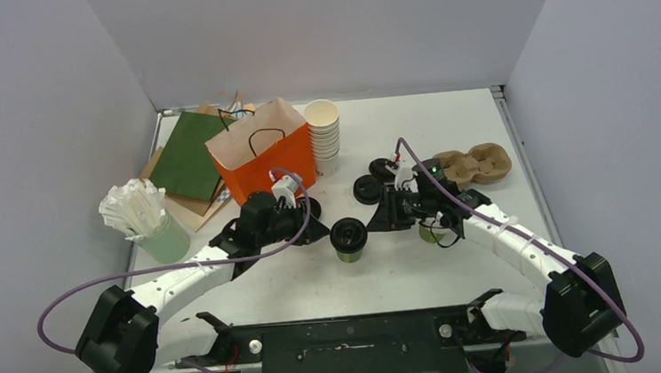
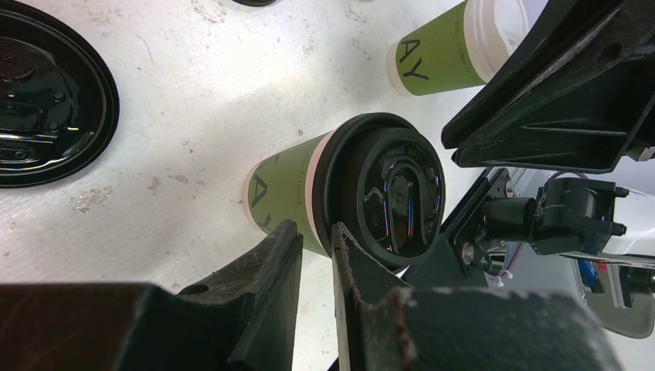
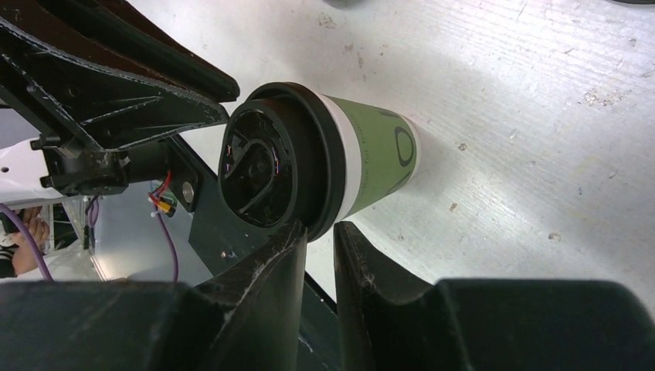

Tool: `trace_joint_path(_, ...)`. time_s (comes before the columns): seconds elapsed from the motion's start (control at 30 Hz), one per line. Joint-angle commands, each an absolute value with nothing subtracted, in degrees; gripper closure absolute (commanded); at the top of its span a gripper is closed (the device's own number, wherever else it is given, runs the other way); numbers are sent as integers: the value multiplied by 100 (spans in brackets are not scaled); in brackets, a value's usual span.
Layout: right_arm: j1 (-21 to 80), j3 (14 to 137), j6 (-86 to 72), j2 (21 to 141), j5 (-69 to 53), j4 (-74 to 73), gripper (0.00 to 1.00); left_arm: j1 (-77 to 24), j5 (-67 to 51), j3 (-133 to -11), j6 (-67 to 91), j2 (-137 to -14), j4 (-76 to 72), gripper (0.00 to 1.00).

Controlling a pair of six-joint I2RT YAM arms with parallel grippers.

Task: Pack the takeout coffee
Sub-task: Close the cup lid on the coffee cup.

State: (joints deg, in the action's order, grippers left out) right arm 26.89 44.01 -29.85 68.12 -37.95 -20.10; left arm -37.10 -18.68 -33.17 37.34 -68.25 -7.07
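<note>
Dead centre on the surface, the black-lidded coffee cup (image 1: 347, 239) is standing upright, left gripper (image 2: 313, 228) sitting at its 9 o'clock, right gripper (image 3: 318, 228) at 3. Both are narrow by the lid rim, can't tell if they're pinching it. Probably seating the lid; next it's needing a wider grab toward the orange bag (image 1: 262, 161) at 11 o'clock.

Mid-frame, the takeout coffee (image 1: 348, 240) is olive-green with a black lid; upper left, orange bag (image 1: 265, 165) beside dark green bag (image 1: 184, 153).

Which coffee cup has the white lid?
The right cup, tucked under the right arm; the middle cup wears a black lid.
</note>
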Motion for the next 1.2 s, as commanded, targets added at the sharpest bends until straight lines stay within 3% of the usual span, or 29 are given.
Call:
trace_joint_path(0.0,2765,4376,-3067,6879,-3902,-1636,78,-3681,-2020,-3486,3802,-6861,-1119,80)
trace_joint_path(0.77,2830,4175,-3005,7148,-3894,-1444,84,-3678,-2158,-3337,3874,-7201,-1388,82)
trace_joint_path(1.0,2830,4184,-2992,7183,-3846,-1468,84,-3678,-2147,-3261,3844,-7330,-1459,87)
trace_joint_path(1.17,2822,4175,-2980,7270,-3763,-1516,88,-3682,-2100,-3176,3781,-7430,-1440,100)
